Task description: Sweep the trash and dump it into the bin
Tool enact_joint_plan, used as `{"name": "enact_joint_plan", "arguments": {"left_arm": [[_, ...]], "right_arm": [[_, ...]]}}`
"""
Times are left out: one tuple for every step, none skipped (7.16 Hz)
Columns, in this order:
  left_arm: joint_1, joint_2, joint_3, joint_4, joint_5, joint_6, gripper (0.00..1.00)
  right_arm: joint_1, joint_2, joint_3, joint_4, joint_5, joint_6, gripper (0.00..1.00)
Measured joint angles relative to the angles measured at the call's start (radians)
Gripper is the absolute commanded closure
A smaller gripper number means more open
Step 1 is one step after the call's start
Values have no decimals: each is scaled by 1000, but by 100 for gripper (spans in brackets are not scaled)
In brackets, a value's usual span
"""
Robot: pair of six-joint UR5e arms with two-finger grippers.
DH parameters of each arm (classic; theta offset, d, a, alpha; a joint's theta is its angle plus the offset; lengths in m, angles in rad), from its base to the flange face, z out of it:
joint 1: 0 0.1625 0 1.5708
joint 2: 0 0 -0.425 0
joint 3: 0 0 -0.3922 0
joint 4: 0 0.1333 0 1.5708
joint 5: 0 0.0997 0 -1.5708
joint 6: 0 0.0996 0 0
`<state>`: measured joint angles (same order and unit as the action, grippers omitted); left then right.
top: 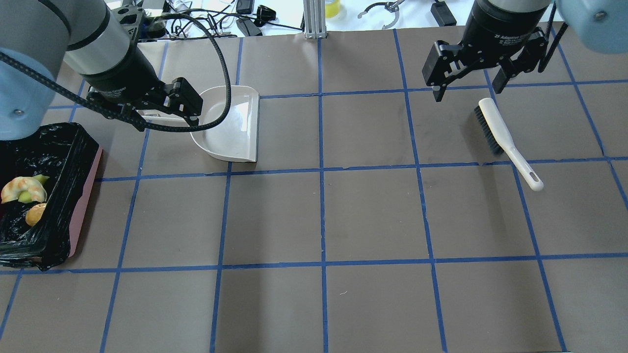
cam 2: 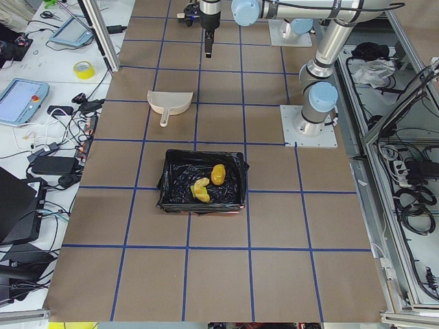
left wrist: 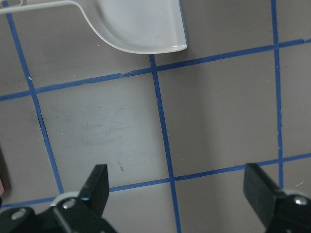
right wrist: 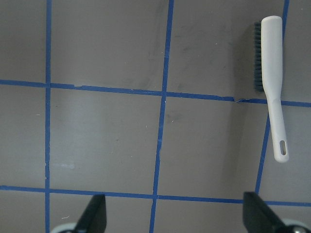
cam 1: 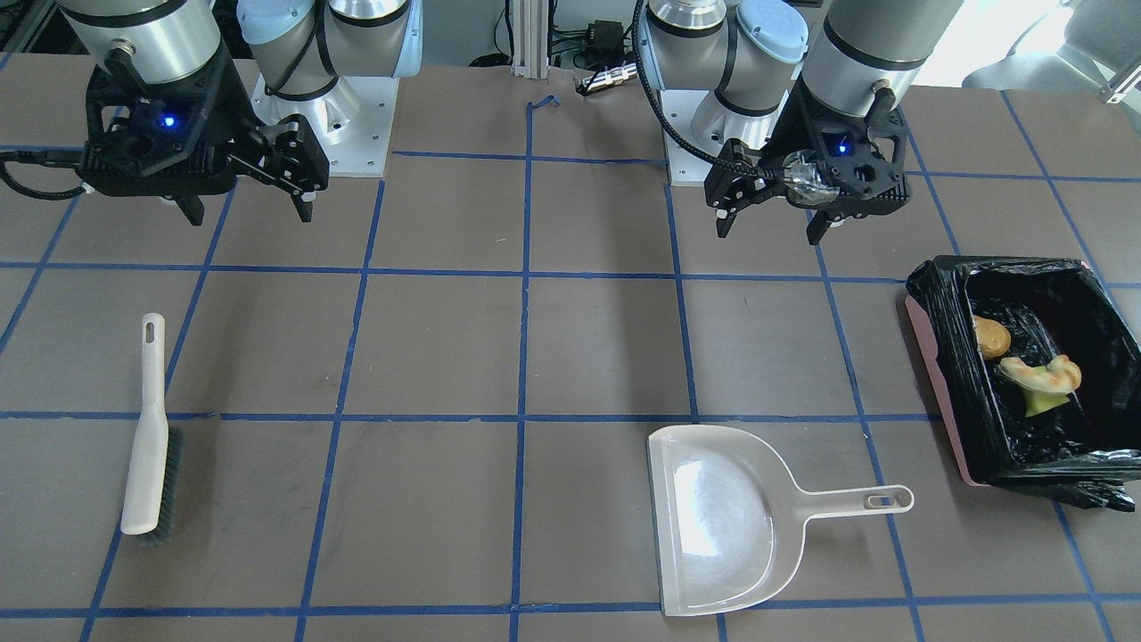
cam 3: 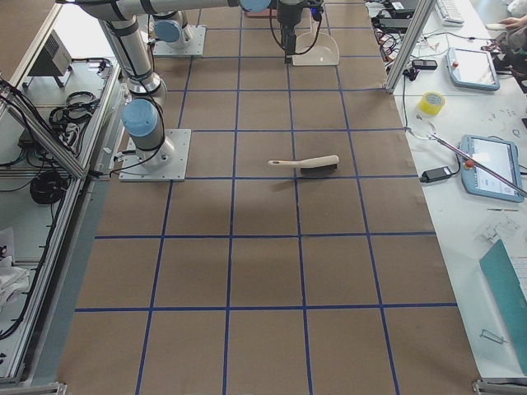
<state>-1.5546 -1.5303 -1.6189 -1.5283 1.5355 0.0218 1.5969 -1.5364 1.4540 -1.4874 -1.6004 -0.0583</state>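
**Trash in bin, both tools empty: job looked done**

The trash [cam 1: 1038, 374] lay inside the bin [cam 1: 958, 374] at the table's left end. The orange lump [cam 1: 991, 337] was beside the cream crescent [cam 1: 1043, 373], w/ yellow showing at the crescent's edge.

The dustpan [cam 1: 722, 526] lay flat & empty on the table, right of the bin and farther from the robot. The brush [cam 1: 147, 437] lay well apart, on the right side.

The left tool [cam 1: 769, 223] hung above the table, fingers spread, gripping nothing. The bin sat left of it, apart, not underneath. The right tool [cam 1: 248, 209] was also spread & empty, hovering nearer the brush's handle end.

Judged: sweep & dump steps complete. The next move prob. called for little more than parking both arms w/o snagging the dustpan handle or the bag.
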Motion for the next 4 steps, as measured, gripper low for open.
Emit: {"name": "enact_joint_plan", "arguments": {"left_arm": [[0, 1, 9, -13, 1, -31, 0], [0, 4, 12, -19, 1, -50, 0], [-1, 6, 13, -22, 1, -57, 0], [-1, 7, 13, -23, 0, -60, 0]], "right_arm": [[0, 0, 2, -3, 1, 0, 0], [-1, -2, 6, -4, 2, -1, 0], [-1, -3, 7, -4, 2, 0, 0], [-1, -4, 9, -5, 2, 0, 0]]}}
